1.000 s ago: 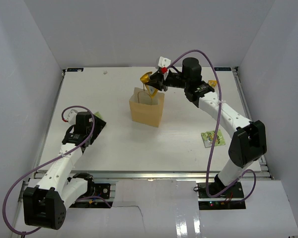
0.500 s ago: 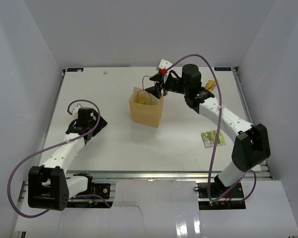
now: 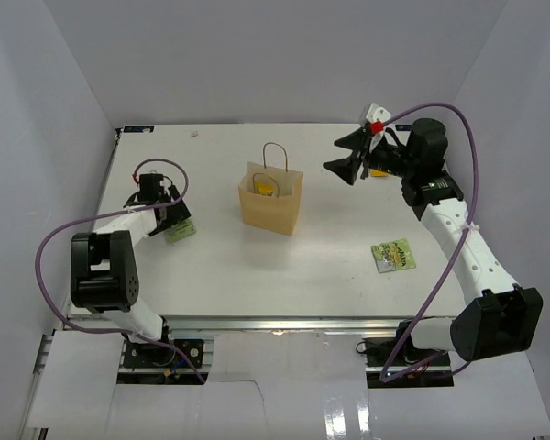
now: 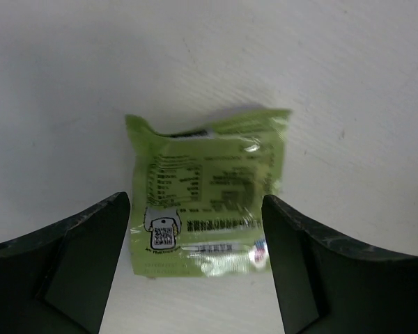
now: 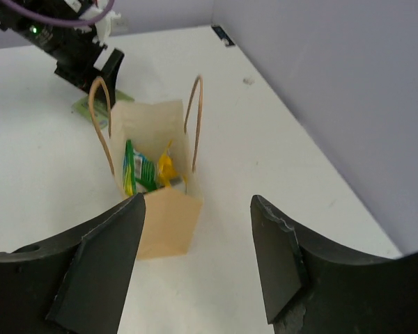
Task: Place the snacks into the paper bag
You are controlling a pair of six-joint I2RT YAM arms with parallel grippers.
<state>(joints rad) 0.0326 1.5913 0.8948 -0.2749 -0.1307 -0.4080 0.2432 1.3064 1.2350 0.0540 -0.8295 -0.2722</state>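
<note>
My left gripper [image 4: 195, 202] gapes wide and holds nothing, its jaws flanking 1 light-green packet [image 4: 205, 191] near the desk's [image 3: 330, 284] left edge. My right gripper [image 5: 196, 202] is spread and empty, right of the paper bag [image 3: 270, 209] standing mid-desk. 1 green-and-yellow pouch [image 3: 393, 254] lies near the right edge.

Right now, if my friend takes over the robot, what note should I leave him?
Left gripper: open, jaws either side of a light-green packet lying flat on the table, not gripped.
Right gripper: open and empty, off to the right of the paper bag.
Done: the bag stands upright with a green packet and a yellow packet showing inside.
Left: bag the light-green packet and the green-and-yellow pouch lying near the right arm; maybe more out of sight.
</note>
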